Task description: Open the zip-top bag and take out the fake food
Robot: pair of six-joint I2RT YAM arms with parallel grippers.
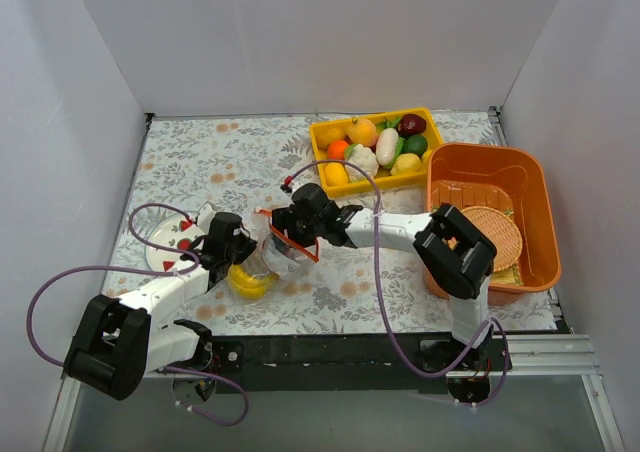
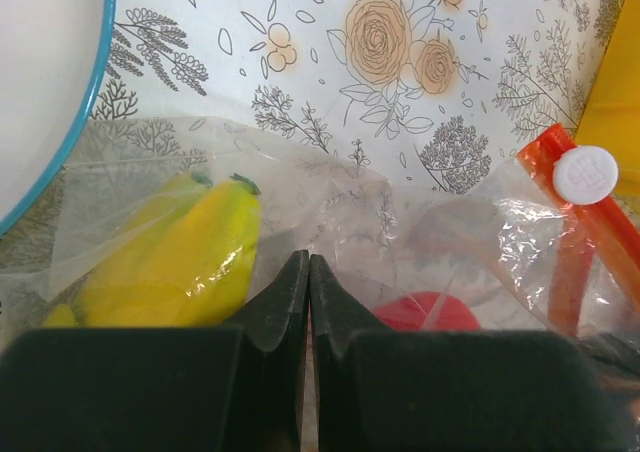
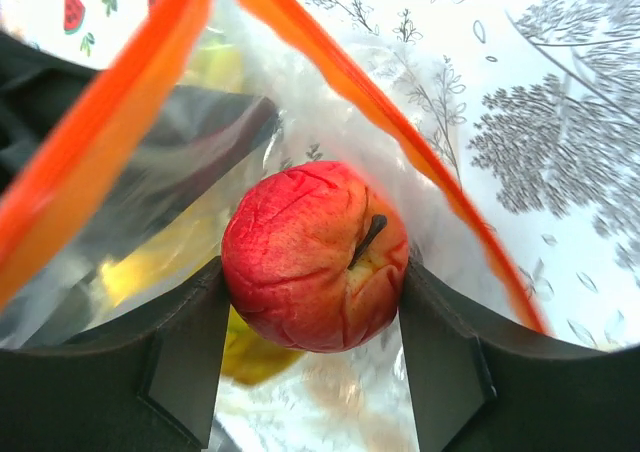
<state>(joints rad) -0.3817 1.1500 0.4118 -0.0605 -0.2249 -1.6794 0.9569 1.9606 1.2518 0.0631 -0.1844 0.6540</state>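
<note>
The clear zip-top bag [image 1: 272,257] lies on the flowered cloth between my two grippers, its red-orange zip strip [image 3: 110,122] open wide. My right gripper [image 3: 315,302] is inside the bag's mouth, shut on a red apple [image 3: 312,254]. A yellow banana bunch [image 2: 185,257] lies inside the bag; it also shows in the top view [image 1: 250,282]. My left gripper [image 2: 308,272] is shut on the bag's plastic, beside the banana. The white zip slider [image 2: 586,175] sits on the strip at the right of the left wrist view.
A yellow tray [image 1: 322,132] with several toy fruits and vegetables stands at the back. An orange tub [image 1: 540,197] holding a woven mat stands at the right. A white plate [image 1: 165,242] with watermelon prints lies at the left.
</note>
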